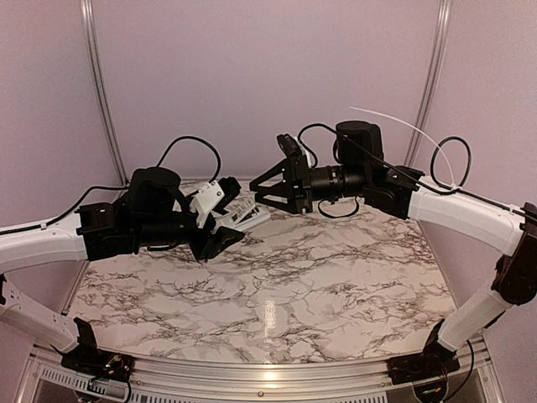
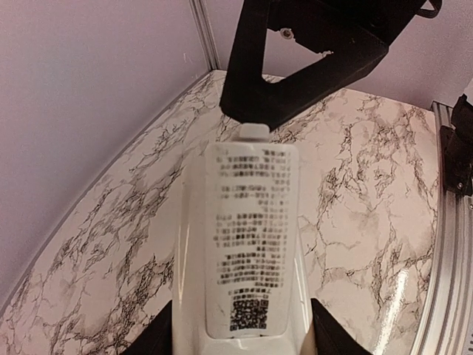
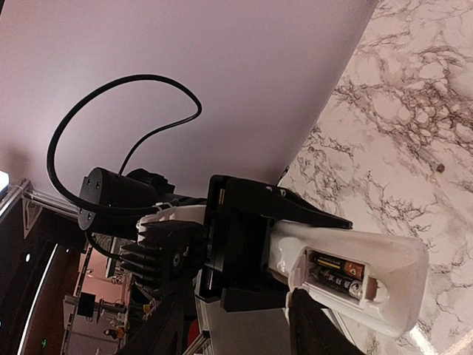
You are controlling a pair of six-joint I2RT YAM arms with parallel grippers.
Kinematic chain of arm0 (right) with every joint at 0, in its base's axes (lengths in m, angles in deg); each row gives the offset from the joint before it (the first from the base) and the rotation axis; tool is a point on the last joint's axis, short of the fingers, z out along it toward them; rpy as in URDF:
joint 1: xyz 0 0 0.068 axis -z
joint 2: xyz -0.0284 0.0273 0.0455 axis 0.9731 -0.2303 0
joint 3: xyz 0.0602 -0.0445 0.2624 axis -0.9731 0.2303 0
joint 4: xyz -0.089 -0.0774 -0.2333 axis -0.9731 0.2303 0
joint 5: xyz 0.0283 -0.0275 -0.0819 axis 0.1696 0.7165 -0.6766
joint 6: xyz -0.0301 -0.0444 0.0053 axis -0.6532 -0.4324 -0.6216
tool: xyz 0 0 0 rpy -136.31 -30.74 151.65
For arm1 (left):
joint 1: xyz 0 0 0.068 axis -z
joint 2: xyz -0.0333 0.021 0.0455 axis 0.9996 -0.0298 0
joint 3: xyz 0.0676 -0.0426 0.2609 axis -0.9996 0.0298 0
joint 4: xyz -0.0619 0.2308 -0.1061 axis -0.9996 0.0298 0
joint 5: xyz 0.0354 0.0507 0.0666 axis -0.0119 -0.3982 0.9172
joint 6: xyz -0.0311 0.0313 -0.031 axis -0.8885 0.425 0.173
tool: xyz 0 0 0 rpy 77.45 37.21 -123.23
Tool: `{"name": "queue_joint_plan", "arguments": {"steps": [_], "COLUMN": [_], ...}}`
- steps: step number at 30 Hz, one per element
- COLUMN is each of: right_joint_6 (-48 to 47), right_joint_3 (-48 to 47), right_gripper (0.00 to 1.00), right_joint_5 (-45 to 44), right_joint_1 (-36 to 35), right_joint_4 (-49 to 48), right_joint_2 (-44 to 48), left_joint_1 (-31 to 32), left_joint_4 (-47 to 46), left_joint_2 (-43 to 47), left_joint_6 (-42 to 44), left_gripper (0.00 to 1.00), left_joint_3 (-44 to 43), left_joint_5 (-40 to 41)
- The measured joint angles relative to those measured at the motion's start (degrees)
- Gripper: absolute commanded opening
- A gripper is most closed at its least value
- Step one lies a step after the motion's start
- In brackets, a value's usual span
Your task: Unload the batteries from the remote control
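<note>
While clamped at one end in the left gripper (image 2: 242, 339), held aloft over the marble table (image 1: 336, 285): white remote control (image 3: 392, 255), dark recess uncovered, two batteries (image 3: 336, 271) seated side by side inside. Right gripper (image 3: 240, 329) half open, close by the remote's free end.

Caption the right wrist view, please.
Left gripper holds the remote, two batteries exposed in its open back.
</note>
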Motion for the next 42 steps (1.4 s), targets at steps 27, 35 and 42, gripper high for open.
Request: {"name": "queue_joint_plan", "arguments": {"steps": [27,35,42], "right_joint_6": [0.0,-1.46,-3.91], "right_joint_3": [1.86,1.73,1.51], "right_gripper": [0.47,0.49,0.69], "right_joint_5": [2.43,1.81,-0.5], "right_joint_1": [-0.92,-0.11,3.28], "right_joint_4": [2.95,5.92,10.38], "right_joint_2": [0.0,0.0,2.47], "left_joint_1": [0.0,0.0,0.0], "left_joint_4": [-5.6,-5.77,-5.77], "left_joint_2": [-0.92,-0.94,-0.94], "left_joint_6": [-0.04,-0.02,-0.02], "left_gripper": [0.0,0.0,0.0], "left_joint_3": [-0.26,-0.26,-0.26], "left_joint_5": [3.39,3.41,3.3]}}
